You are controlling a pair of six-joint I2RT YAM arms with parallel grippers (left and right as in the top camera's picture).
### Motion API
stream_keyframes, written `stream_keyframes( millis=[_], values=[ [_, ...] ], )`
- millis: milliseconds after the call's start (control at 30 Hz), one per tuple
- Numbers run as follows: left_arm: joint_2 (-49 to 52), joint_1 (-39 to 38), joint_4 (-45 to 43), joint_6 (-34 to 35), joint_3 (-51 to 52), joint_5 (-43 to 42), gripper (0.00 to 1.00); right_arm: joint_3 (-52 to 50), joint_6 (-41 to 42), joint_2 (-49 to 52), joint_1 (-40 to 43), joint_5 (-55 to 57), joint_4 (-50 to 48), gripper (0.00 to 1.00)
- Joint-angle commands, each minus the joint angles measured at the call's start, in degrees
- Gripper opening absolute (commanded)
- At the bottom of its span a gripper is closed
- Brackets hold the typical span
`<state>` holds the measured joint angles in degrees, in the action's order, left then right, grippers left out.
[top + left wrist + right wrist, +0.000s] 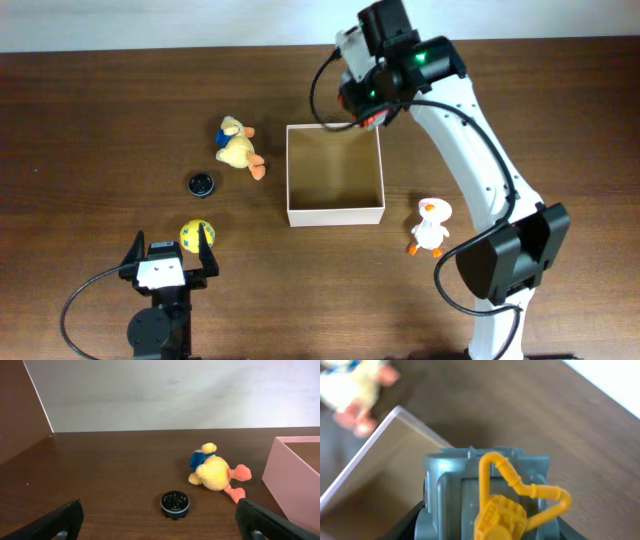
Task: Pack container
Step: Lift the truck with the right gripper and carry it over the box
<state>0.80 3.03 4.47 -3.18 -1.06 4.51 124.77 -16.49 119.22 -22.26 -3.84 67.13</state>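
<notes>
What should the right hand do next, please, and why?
Probably carry the grey toy a little further in over the container before lowering. The right hand holds it above the far rim, not over the middle of the floor.

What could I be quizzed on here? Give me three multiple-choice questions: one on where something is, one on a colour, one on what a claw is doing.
1. Where is the white duck?
A. inside the container
B. on the table beside the container, on the right arm's side
C. on top of the plush duck

2. What colour is the small round disc near the plush duck?
A. black
B. red
C. white

3. What is the right gripper doing?
A. open and empty
B. shut on a grey toy with yellow tubing
C. pressing on the plush duck

Answers:
1 B: it lies on the wood outside the container's wall.
2 A: it shows black in both the overhead and left wrist views.
3 B: the right wrist view shows the toy held right in front of the camera.
</notes>
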Motion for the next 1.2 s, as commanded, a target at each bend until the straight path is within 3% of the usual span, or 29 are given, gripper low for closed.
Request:
stream_keyframes(
  millis=[0, 167, 333, 1167],
  values=[
    [-0.44, 0.13, -0.17, 0.59, 0.5, -0.22, 0.99, 1.18, -14.53, -0.68, -1.18, -6.78, 2.64, 0.41],
    [-0.44, 0.13, -0.17, 0.59, 0.5, -0.22, 0.99, 1.18, -21.66, -0.68, -1.36, -7.89, 4.11, 0.57],
    [-0.44, 0.13, -0.15, 0.59, 0.5, -0.22, 0.99, 1.14, -30.27, -0.68, -1.36, -13.05, 4.72, 0.51],
    [-0.44, 0.13, -0.17, 0.59, 0.5, -0.22, 0.99, -2.1, -35.41, 0.22, -1.4, -18.91, 5.77, 0.52]
  ],
)
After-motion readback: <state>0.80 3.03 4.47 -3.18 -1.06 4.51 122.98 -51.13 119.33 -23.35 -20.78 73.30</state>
